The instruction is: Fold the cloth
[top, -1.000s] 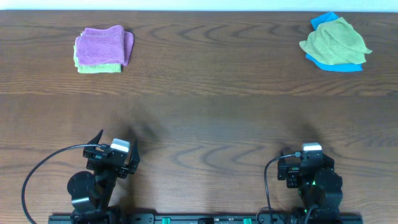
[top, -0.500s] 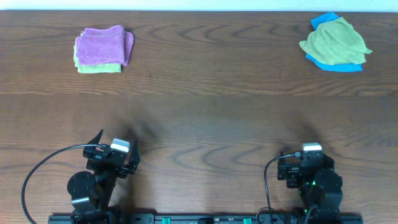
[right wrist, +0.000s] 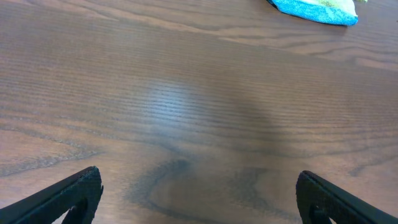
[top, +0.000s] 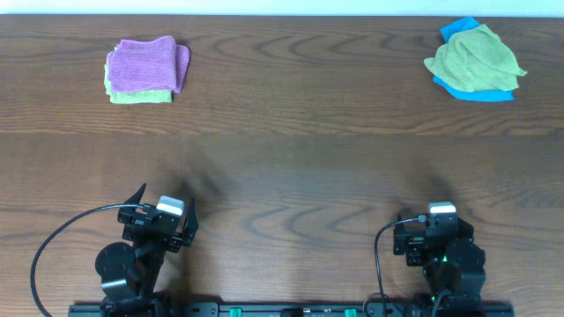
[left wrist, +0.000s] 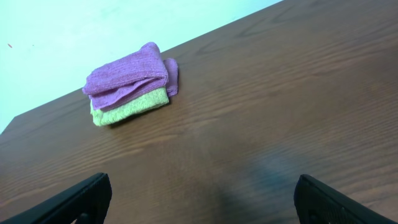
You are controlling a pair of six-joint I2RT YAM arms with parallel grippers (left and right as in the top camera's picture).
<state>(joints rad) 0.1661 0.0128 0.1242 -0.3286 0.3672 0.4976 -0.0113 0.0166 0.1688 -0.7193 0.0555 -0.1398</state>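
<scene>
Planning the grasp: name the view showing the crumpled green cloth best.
Overhead: the whole crumpled green cloth shows, lying on the blue cloth. Right wrist catches only a sliver at its top edge; left wrist misses it.

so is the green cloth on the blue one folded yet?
No, unfolded: the green cloth lies crumpled, edges uneven, on top of the blue cloth, far right.

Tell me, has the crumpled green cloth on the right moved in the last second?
No. The green cloth lies unmoved atop the blue cloth, same spot near the table far edge.
</scene>
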